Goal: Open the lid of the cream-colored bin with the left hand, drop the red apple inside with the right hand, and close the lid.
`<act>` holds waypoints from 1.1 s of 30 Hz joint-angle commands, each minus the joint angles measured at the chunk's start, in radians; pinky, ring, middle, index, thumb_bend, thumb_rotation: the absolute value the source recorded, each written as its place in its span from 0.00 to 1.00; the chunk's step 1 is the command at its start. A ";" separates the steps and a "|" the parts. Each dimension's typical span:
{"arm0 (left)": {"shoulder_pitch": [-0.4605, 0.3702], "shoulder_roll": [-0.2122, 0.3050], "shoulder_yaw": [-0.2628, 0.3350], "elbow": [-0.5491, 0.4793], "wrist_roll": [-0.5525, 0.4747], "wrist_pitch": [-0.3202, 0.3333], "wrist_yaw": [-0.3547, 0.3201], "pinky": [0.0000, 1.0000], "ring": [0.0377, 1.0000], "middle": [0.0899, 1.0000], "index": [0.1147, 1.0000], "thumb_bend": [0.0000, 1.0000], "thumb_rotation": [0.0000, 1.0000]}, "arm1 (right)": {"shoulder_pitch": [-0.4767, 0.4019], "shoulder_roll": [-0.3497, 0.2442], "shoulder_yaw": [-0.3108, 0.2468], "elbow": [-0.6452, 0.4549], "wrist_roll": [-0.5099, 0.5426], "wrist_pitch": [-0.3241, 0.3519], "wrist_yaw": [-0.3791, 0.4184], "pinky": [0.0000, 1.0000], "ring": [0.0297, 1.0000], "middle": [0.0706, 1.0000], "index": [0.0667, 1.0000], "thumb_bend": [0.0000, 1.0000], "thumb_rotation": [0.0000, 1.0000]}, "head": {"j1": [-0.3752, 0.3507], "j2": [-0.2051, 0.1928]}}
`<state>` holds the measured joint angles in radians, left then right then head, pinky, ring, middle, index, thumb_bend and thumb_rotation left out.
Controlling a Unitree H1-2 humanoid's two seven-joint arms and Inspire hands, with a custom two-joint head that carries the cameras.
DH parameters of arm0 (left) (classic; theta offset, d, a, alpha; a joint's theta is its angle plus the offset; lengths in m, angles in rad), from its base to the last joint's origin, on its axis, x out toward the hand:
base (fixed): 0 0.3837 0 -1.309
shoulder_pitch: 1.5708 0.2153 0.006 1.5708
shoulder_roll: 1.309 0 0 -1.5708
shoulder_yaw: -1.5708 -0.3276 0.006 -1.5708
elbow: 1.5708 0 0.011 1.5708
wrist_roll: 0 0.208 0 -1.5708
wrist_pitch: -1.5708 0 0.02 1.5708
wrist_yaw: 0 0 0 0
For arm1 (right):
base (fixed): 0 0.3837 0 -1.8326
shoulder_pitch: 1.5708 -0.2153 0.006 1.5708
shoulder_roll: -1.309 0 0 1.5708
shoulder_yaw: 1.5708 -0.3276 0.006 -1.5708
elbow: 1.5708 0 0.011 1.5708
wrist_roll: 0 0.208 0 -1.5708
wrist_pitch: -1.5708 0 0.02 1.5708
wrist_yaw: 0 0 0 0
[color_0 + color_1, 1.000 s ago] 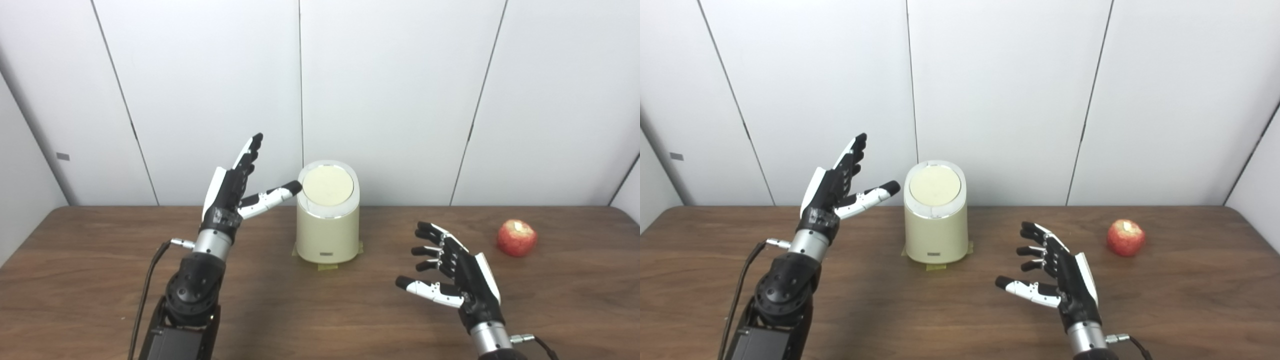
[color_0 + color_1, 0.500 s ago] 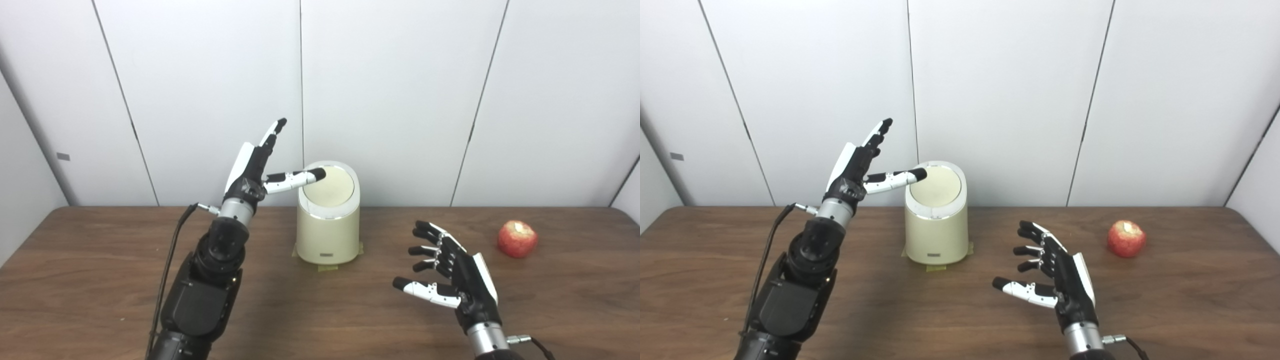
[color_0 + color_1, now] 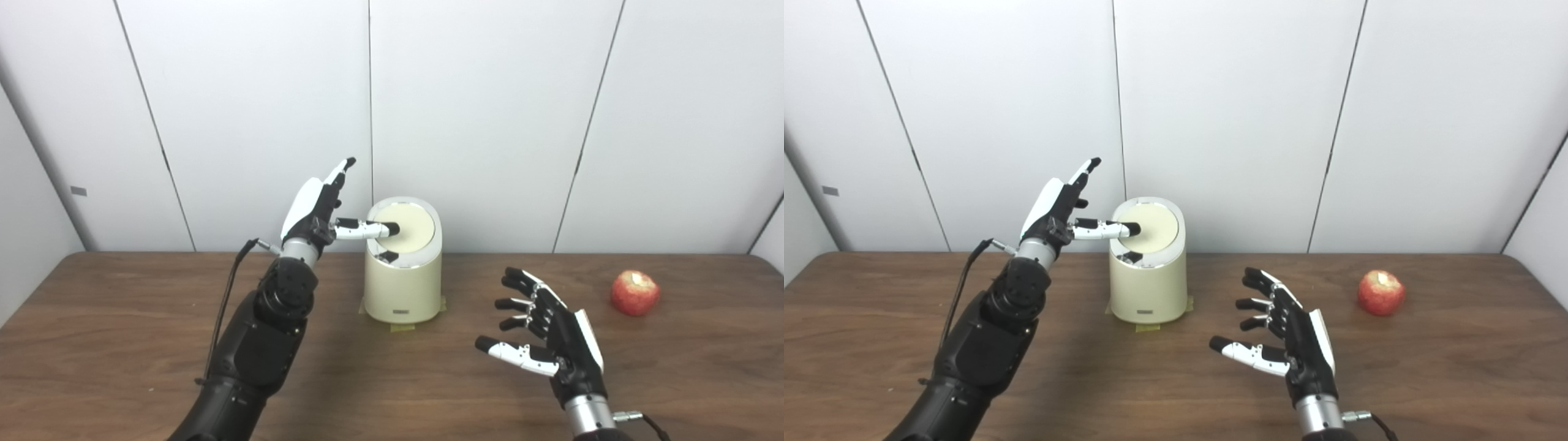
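STEP: lid-opening — left hand [image 3: 315, 208] spread, grasping nothing, thumb tip on the lid [image 3: 405, 225] of the cream-colored bin [image 3: 402, 282] (far centre of tabletop [image 3: 122, 343]) | NEXT: press or tip lid open, judging by contact | right hand [image 3: 551, 334] splayed, empty | red apple [image 3: 634, 292] far right, untouched | COUNT: one bin — one apple

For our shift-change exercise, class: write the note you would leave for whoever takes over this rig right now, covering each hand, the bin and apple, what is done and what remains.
Left hand: open, raised beside the cream-colored bin, thumb tip over the lid; contact unclear.
Right hand: open, holding nothing, above the table in front and to the right of the bin.
Red apple: on the table near the right edge, away from both hands.
Done: left hand is at the lid.
Left: open the lid, pick up and drop the apple in, close the lid.
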<state>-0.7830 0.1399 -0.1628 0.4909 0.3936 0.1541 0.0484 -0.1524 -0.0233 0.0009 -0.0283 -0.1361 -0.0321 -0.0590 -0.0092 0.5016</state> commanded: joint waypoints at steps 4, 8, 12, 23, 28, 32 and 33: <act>-0.076 0.014 -0.006 0.020 0.015 -0.061 0.033 0.89 1.00 1.00 1.00 0.97 0.23 | -0.029 0.007 -0.001 -0.048 0.000 -0.009 -0.008 0.50 0.66 0.80 0.79 0.66 0.08 | -0.005 -0.002; -0.083 0.018 -0.030 0.051 0.036 -0.093 0.044 0.92 1.00 1.00 1.00 0.97 0.23 | -0.029 0.007 0.002 -0.042 -0.003 -0.022 -0.007 0.50 0.66 0.79 0.79 0.66 0.09 | -0.007 -0.003; -0.088 0.016 -0.059 0.073 0.077 -0.093 0.067 0.94 1.00 1.00 1.00 0.99 0.25 | -0.030 0.010 0.006 -0.041 -0.008 -0.024 -0.009 0.50 0.65 0.79 0.78 0.65 0.08 | -0.010 -0.001; -0.117 0.038 -0.182 0.070 0.274 0.019 0.088 1.00 1.00 1.00 1.00 1.00 0.30 | -0.029 0.014 0.011 -0.050 -0.018 -0.023 -0.013 0.49 0.65 0.78 0.77 0.64 0.09 | -0.018 0.007; -0.142 0.073 -0.277 0.031 0.409 0.127 0.023 1.00 1.00 1.00 1.00 1.00 0.25 | -0.027 0.011 0.011 -0.054 -0.003 -0.024 -0.004 0.50 0.65 0.78 0.78 0.65 0.10 | -0.013 0.012; -0.173 0.129 -0.402 0.002 0.568 0.198 -0.087 0.99 1.00 1.00 1.00 1.00 0.18 | -0.026 0.009 0.011 -0.052 -0.001 -0.024 -0.004 0.50 0.65 0.78 0.77 0.65 0.10 | -0.010 0.013; -0.177 0.143 -0.428 -0.011 0.601 0.209 -0.118 1.00 1.00 1.00 1.00 1.00 0.15 | -0.026 0.009 0.011 -0.053 -0.004 -0.023 -0.005 0.50 0.65 0.78 0.77 0.65 0.10 | -0.011 0.013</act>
<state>-0.9156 0.2516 -0.5637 0.4930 0.9229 0.3406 -0.0193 -0.1471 -0.0153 0.0113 -0.0399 -0.1414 -0.0277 -0.0623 -0.0184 0.5139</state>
